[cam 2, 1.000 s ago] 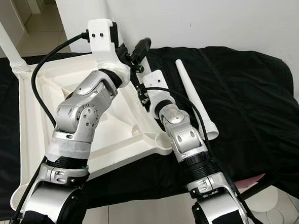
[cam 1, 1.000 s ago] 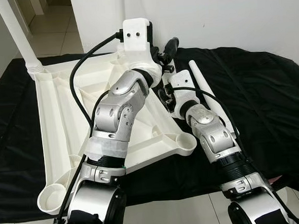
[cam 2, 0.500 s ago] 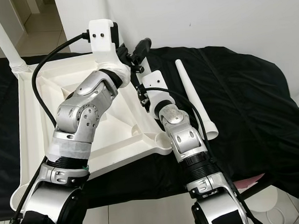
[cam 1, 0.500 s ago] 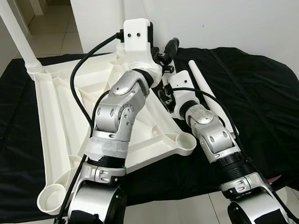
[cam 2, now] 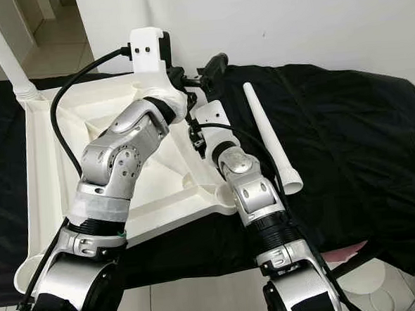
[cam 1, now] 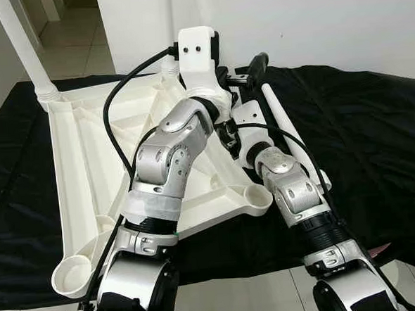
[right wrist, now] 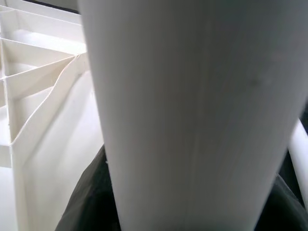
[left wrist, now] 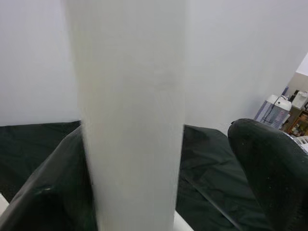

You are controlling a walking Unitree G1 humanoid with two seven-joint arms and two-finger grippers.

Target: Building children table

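At the far corner of the upturned white tabletop (cam 1: 81,170), both my arms reach in together; step in hand looks like seating a leg into that corner's socket; left tool (cam 1: 248,70) is up by the wall with one black finger (left wrist: 269,163) showing beside a white upright leg (left wrist: 132,115), so it looks set around the leg, but I cannot tell if it is clamped; right tool (right wrist: 187,211) sits lower behind the left forearm, another stretch of the same white tube pressed close across its camera; grip there I cannot tell either; tabletop lies underside up on the black cloth (cam 1: 361,139) over the surface; one leg already stands in the far left corner (cam 1: 25,50); a spare leg (cam 2: 270,141) lies loose on the cloth just right of my arms; two near sockets (cam 1: 77,273) are open; next move, my judgement: keep the leg plumb over the socket and press or twist it down until it seats, then fetch the spare.
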